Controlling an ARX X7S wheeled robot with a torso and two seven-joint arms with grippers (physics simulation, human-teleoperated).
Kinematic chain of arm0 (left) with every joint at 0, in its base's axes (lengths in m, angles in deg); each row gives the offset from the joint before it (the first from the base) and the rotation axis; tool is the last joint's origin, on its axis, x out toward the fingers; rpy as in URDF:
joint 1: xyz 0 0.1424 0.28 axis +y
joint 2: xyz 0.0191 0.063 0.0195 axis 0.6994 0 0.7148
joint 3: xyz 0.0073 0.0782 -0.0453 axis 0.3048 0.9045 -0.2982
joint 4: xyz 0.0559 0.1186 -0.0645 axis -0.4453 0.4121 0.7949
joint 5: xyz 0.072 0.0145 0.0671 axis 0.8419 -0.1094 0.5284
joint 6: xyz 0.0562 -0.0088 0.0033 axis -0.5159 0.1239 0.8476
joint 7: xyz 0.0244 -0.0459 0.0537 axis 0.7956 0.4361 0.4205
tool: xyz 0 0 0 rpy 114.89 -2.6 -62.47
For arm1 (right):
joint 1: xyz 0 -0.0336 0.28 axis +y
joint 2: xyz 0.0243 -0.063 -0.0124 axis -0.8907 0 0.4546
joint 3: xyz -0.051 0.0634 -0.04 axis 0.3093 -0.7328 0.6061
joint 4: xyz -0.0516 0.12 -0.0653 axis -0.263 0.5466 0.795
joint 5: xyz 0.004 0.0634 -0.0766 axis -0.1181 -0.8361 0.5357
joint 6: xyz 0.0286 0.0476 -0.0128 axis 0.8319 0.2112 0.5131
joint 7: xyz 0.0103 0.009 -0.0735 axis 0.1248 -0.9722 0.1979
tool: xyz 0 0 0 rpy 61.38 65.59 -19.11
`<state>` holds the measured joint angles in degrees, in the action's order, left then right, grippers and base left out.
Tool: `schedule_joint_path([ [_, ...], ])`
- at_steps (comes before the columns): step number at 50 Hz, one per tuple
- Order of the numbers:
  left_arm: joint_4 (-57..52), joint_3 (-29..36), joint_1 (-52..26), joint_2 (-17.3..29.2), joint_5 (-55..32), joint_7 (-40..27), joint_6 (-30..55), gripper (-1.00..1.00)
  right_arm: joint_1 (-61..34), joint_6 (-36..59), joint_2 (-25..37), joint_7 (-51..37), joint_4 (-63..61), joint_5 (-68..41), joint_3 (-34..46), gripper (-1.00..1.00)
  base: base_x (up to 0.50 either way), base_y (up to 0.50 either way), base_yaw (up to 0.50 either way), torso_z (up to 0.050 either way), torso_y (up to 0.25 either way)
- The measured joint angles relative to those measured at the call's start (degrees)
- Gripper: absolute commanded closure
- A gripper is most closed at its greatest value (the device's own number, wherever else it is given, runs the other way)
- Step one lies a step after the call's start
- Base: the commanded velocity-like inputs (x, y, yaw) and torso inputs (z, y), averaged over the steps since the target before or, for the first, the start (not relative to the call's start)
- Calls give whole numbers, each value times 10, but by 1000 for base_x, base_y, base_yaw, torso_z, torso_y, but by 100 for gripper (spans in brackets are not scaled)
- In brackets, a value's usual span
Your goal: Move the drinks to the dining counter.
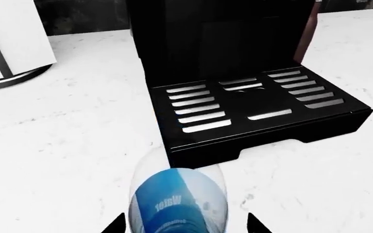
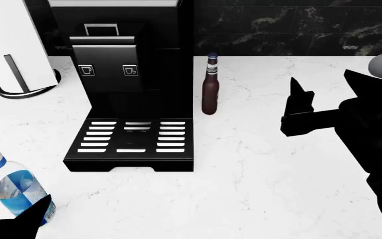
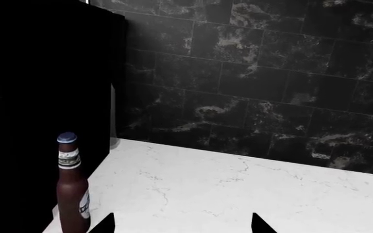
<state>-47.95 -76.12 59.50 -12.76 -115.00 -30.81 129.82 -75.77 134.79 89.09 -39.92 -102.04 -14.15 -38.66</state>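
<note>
The clear water bottle (image 2: 15, 191) with blue label and blue cap stands on the white marble counter (image 2: 257, 174) at the near left. My left gripper (image 1: 186, 225) is open around it, with a gap showing on each side of the bottle (image 1: 178, 201). The brown beer bottle (image 2: 210, 87) stands upright by the coffee machine's right side, near the back wall. Right of that bottle my right gripper (image 2: 324, 84) hangs open and empty above the counter. The right wrist view has the beer bottle (image 3: 73, 191) off to one side of the open gripper (image 3: 182, 225). The dining counter is out of view.
A black coffee machine (image 2: 128, 74) with a slotted drip tray (image 2: 135, 144) stands between the two bottles. At the back left stands a white cylinder (image 2: 8, 45) on a dark round base. A black tiled wall (image 2: 297, 25) closes the counter's far side.
</note>
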Motion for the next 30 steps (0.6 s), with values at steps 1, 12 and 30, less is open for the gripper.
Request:
schedule_joint_path([
  [1, 0, 5, -2, -1, 5, 1, 0, 100, 0, 0, 0, 0, 0, 0, 0, -100, 0, 0, 0, 0, 0],
  [12, -4, 21, -12, -11, 39, 7, -7, 100, -2, -4, -1, -1, 3, 0, 6, -100, 0, 0, 0, 0, 0],
  [30, -1, 2, -61, 53, -60, -164, -107, 100, -19, -5, -26, -4, 63, 45, 52, -100, 0, 0, 0, 0, 1],
])
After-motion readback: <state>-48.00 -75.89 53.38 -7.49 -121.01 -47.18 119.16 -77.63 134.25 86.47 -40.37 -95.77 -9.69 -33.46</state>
